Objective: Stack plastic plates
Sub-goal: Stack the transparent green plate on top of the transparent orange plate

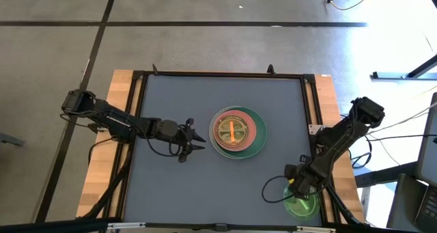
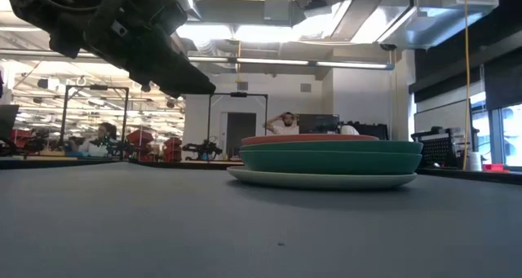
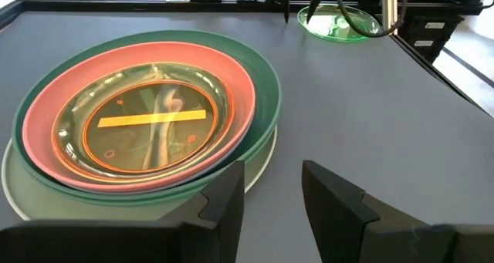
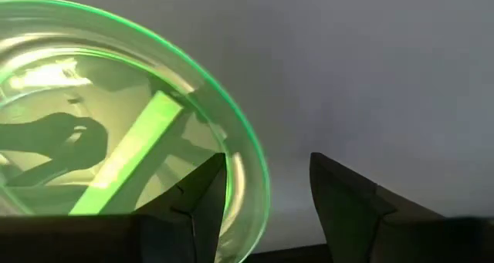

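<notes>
Nearest the right wrist lens you see the lime green plate (image 4: 116, 116), its translucent rim lying between the fingers of the right gripper (image 4: 266, 193). That gripper's jaws stand apart, astride the rim; whether they have begun to press on it cannot be told. Take the stack (image 1: 237, 132) at the middle of the table (image 1: 171, 185) as your landmark. The lime plate lies well apart from the stack, toward the table's near right corner, with the right gripper directly over its edge.

From bottom to top, the stack shows a cream-white plate (image 3: 258, 163), a green plate (image 3: 262, 85), a pink plate (image 3: 231, 70), and small translucent plates nested inside, the orange plate (image 3: 147, 128) uppermost and marked with a yellow bar. Any plates hidden between these cannot be counted from these views.

The left gripper (image 1: 193, 139) waits just beside the stack on its left, fingers parted narrowly and holding nothing.

Expect the lime plate to be light, stiff and smooth, so it is likely to slide on the mat and to slip in a shallow pinch. Its raised rim is the only purchase available. Judge your grip by seating one finger under the lip and one inside it, then lift level so that the plate does not swing on the way to the stack.
</notes>
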You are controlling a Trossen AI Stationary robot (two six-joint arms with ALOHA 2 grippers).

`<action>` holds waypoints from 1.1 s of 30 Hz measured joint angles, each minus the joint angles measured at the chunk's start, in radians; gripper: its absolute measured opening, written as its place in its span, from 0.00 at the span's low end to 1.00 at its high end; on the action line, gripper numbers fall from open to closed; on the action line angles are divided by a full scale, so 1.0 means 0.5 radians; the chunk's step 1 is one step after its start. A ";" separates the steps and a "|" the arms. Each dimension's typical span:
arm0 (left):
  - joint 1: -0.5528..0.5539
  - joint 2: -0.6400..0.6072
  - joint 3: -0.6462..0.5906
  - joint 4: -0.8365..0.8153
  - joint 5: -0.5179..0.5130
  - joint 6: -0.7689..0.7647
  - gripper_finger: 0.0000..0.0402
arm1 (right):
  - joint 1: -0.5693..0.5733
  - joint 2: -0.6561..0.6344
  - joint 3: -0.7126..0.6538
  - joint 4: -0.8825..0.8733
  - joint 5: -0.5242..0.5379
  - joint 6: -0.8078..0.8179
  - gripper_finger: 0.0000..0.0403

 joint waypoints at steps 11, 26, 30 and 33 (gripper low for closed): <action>0.001 0.000 0.001 -0.036 -0.002 -0.001 0.31 | -0.002 -0.005 -0.090 0.158 -0.065 -0.090 0.25; 0.001 0.000 0.001 -0.035 -0.005 -0.001 0.31 | -0.002 -0.029 -0.092 0.143 -0.028 -0.160 0.02; 0.001 0.000 0.001 -0.034 -0.006 -0.001 0.31 | -0.002 -0.092 -0.093 0.162 0.040 -0.148 0.01; 0.001 0.000 0.001 -0.034 -0.006 -0.001 0.31 | -0.046 -0.144 -0.094 0.158 0.106 -0.110 0.00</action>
